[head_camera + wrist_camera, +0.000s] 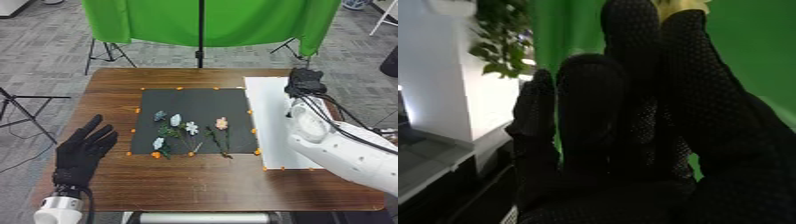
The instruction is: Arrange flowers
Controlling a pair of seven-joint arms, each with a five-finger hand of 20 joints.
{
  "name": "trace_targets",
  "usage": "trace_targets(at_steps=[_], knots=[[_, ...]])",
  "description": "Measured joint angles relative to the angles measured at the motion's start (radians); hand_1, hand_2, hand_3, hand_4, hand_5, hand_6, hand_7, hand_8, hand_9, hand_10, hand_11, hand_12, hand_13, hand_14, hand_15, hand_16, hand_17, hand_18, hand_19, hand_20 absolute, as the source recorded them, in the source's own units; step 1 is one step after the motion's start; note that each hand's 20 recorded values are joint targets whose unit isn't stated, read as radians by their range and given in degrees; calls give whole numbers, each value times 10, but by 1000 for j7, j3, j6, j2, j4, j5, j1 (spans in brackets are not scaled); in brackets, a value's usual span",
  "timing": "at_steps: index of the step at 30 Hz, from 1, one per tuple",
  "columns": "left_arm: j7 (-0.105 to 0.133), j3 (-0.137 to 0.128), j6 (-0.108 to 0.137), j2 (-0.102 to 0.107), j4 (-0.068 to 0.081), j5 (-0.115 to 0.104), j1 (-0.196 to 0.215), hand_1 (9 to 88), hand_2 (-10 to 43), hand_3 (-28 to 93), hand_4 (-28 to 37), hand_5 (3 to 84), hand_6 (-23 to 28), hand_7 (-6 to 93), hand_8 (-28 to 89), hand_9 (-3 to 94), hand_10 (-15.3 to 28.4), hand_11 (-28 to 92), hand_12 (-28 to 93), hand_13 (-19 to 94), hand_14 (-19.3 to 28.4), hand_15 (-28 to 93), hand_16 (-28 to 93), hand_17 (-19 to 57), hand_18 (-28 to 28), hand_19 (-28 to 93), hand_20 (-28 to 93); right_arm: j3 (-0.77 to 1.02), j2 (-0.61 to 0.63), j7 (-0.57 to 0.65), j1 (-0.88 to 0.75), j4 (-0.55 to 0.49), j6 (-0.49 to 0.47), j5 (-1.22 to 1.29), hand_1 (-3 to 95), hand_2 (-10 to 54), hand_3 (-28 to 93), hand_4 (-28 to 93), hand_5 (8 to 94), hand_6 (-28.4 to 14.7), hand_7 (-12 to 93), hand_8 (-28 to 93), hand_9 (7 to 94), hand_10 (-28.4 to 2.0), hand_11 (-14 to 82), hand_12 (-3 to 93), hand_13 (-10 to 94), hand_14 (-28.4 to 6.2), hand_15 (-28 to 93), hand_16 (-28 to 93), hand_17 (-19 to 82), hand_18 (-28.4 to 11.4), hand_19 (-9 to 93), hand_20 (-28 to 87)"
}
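We have our right hand [306,79] over the far right part of the white board [274,115], on the right side of the brown table [178,195]. In the wrist view its thumb and a finger come together at their tips on a pale yellow flower [680,6] — we see petals between and just beyond the tips, while the stem is hidden from us. The other fingers stand up close beside one another.

Our left hand [86,147] is at the left edge of the table, palm down, its fingers straight and a little spread, pointing to the far side. It is apart from the black mat [213,100] and holds nothing.

More flowers lie on the mat, between our two hands: nearer than the right hand and well to its left. We find a grey-blue flower [160,115] at the left, a white bud [175,120] just beside it, an open white flower [192,128] a little nearer, and a pale blue flower [158,143] near the left edge. The pink flower [221,123] lies to the right of these, its stem running toward the near edge. Orange clips sit around the mat — beyond the table hangs a green cloth [151,22].
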Motion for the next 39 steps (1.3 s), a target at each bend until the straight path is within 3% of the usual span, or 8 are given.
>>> trace_targets(at_steps=[7,11,18,25,28,32,39], knots=[[-5,-8,-5,-10,0,5,4,217,60,819,-259,369,91,112,-94,355,212,217,105,234,284,500,-89,-103,275,572,58,204,60,17,-193,-274,42,-105,522,-95,701,-283,887,42,130,10,929,-69,192,296,743,-39,691,205,249,-189,832,390],[-5,-12,-8,-13,0,7,7,217,60,818,-259,369,91,110,-93,355,212,217,106,234,284,499,-88,-104,275,571,58,247,36,12,-283,-369,52,-131,520,-95,704,-283,886,41,129,9,925,-70,205,288,738,-42,692,205,245,-192,830,390],[-1,-8,-10,-11,0,6,8,217,61,816,-257,369,91,109,-92,356,212,216,105,236,284,498,-88,-103,276,571,58,211,-61,10,-376,-385,49,-135,518,-95,704,-283,881,40,130,9,921,-69,214,283,734,-45,693,202,241,-196,828,391],[-2,-8,-9,-8,-1,5,11,220,60,817,-254,370,91,109,-92,356,212,217,106,236,284,499,-87,-102,276,572,59,159,-75,1,-412,-387,30,-172,507,-95,712,-283,861,43,122,-6,909,-71,213,286,727,-49,691,200,234,-201,827,393],[-4,-8,-9,-8,-1,5,12,220,60,816,-254,371,92,109,-92,355,212,217,106,236,284,499,-87,-102,276,572,59,139,-74,-1,-417,-387,25,-247,482,-95,712,-283,831,47,121,-19,891,-74,225,282,715,-53,699,199,225,-203,825,399],[-7,-9,-9,-9,-1,6,11,220,60,816,-255,372,93,108,-92,356,213,217,106,236,284,499,-87,-102,276,572,59,159,-69,-32,-439,-400,7,-244,402,-95,745,-283,782,47,127,-42,849,-89,305,206,694,-64,719,192,207,-210,818,418],[-8,-10,-8,-9,-2,6,12,220,61,816,-254,373,93,108,-92,356,212,216,106,236,284,499,-88,-102,275,572,58,194,-49,-82,-479,-430,-47,-219,356,-95,768,-283,747,49,133,-127,822,-97,330,183,669,-77,740,189,195,-218,808,439]])
